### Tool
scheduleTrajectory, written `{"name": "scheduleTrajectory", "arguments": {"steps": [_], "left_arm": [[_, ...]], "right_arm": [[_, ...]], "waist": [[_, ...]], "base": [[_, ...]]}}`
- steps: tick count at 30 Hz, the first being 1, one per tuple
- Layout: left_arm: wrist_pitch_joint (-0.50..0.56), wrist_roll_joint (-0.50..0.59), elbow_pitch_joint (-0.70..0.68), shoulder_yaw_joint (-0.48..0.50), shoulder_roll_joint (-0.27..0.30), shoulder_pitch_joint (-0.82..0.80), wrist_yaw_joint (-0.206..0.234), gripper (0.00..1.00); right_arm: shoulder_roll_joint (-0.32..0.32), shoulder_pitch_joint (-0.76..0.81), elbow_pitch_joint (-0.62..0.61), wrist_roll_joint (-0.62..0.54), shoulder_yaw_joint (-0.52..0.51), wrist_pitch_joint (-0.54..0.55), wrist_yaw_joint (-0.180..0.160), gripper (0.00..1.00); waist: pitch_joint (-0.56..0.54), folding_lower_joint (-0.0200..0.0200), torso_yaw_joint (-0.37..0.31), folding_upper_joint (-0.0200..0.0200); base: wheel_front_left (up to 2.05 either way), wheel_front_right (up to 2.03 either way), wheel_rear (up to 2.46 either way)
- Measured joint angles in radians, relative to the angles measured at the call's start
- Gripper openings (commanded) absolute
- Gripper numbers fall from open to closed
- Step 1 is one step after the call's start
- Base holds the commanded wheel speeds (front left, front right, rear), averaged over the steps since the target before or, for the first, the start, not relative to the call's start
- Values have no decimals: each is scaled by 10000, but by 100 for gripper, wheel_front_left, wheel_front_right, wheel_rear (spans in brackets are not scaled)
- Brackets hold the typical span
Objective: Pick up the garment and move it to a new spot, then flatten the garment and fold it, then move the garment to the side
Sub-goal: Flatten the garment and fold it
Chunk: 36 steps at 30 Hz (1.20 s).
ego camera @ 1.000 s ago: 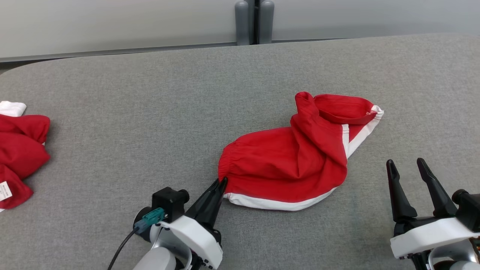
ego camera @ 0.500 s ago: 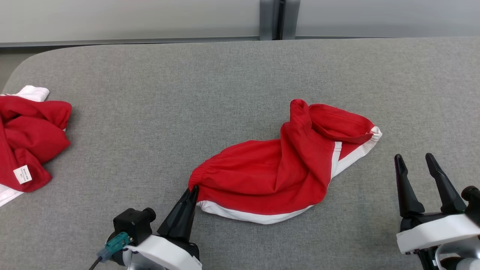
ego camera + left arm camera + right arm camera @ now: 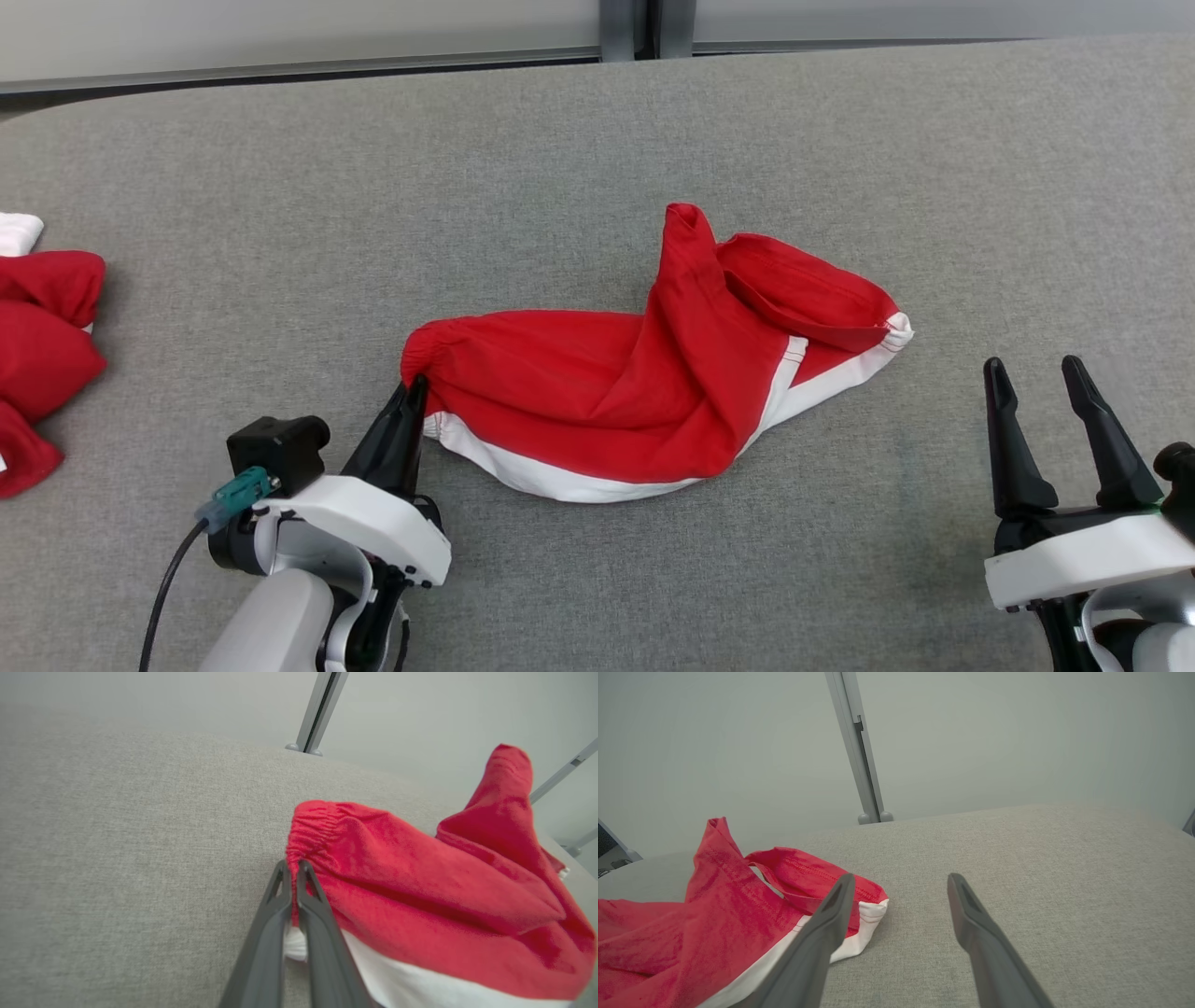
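My left gripper [image 3: 414,385] is clamped on the garment [image 3: 579,401] at its gathered corner. My right gripper [image 3: 1034,371] stands apart, and bare table [image 3: 373,187] lies around.

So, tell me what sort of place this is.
Likely a robot test cell or lab, not a home: a wide table covered in grey fabric, plain pale partition panels joined by a grey post behind it, and a red garment laid out.

Grey table [image 3: 233,187]: garment [image 3: 597,392] (red heap [image 3: 42,355] leftward)
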Motion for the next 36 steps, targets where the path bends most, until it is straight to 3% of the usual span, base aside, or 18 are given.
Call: {"name": "scheduleTrajectory", "arguments": {"steps": [5,6,7,8,15,24,36], "left_arm": [[-102,-299,1559,186,-213,-772,-155,0],[-142,-337,1789,209,-268,-880,-209,8],[-222,-343,1988,209,-309,-978,-222,58],[-368,-288,2150,186,-324,-1054,-221,100],[-1402,575,2428,165,-213,-1188,230,100],[-1595,1858,299,1034,50,-195,842,100],[-1592,2667,-1152,1195,552,1729,1106,100]], "right_arm": [[96,-108,81,17,-69,-113,-2,100],[107,-111,105,17,-61,-121,-2,100],[121,-117,125,17,-54,-136,0,100],[128,-117,142,17,-56,-146,-2,100],[125,-209,159,-35,-27,-153,-2,100],[-52,-80,17,-148,-6,-25,-2,100],[-305,656,-247,-299,305,414,-2,100]], "waist": [[263,0,-226,0],[281,0,-247,0],[289,0,-268,0],[288,0,-284,0],[134,0,-257,0],[-360,0,-35,0],[-1286,0,48,0]], "base": [[0,0,0],[0,0,0],[0,0,0],[0,0,0],[0,0,0],[0,0,0],[0,0,0]]}}
